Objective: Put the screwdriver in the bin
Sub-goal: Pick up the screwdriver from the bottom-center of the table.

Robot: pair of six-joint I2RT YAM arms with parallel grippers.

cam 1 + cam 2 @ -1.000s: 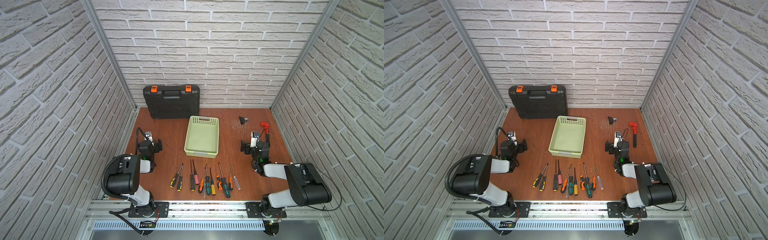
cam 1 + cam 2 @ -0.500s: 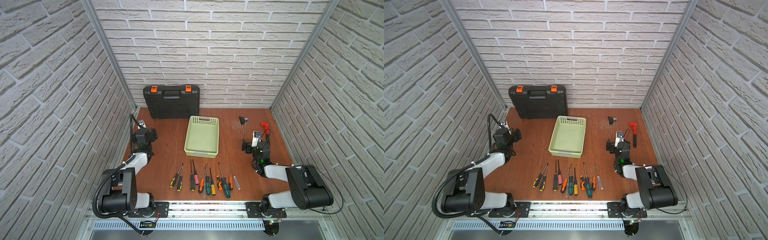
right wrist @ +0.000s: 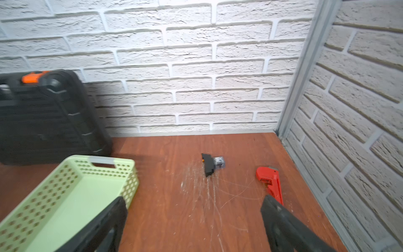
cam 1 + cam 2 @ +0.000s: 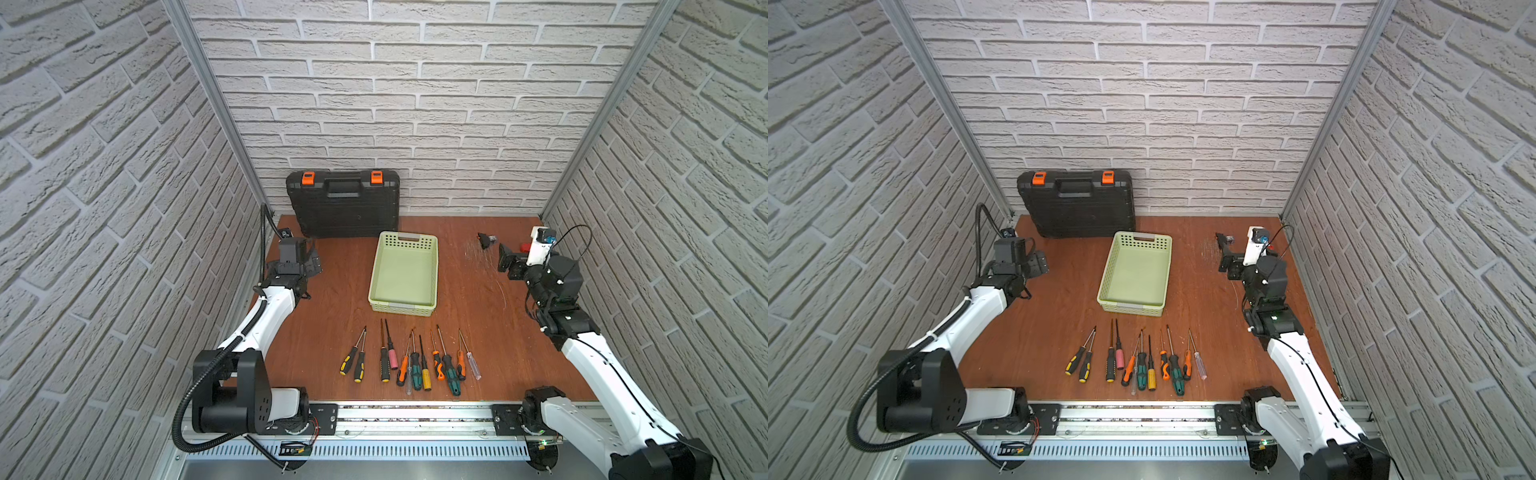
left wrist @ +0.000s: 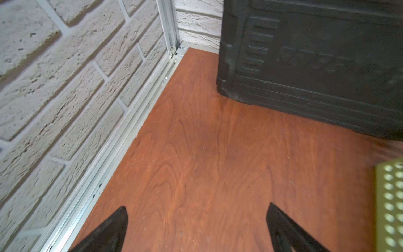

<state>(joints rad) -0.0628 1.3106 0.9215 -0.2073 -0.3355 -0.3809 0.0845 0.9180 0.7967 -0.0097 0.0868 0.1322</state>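
Left end effector (image 5: 197,206) and right end effector (image 3: 194,197), jaws apart and empty, flank the bin (image 4: 401,306); screwdrivers (image 4: 416,365) lie in front of it; toolcase (image 5: 316,65) lettering too blurred to read.

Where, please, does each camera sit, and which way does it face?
Top views: high above the front rail, looking down at the table with bin, toolcase and screwdrivers; left arm and right arm show.
Left wrist: on that arm, facing the rear left corner; open left tool shows.
Right wrist: on that arm, facing the rear right corner and red wrench; open right tool shows.
Shared: both wrist views catch the bin and toolcase.
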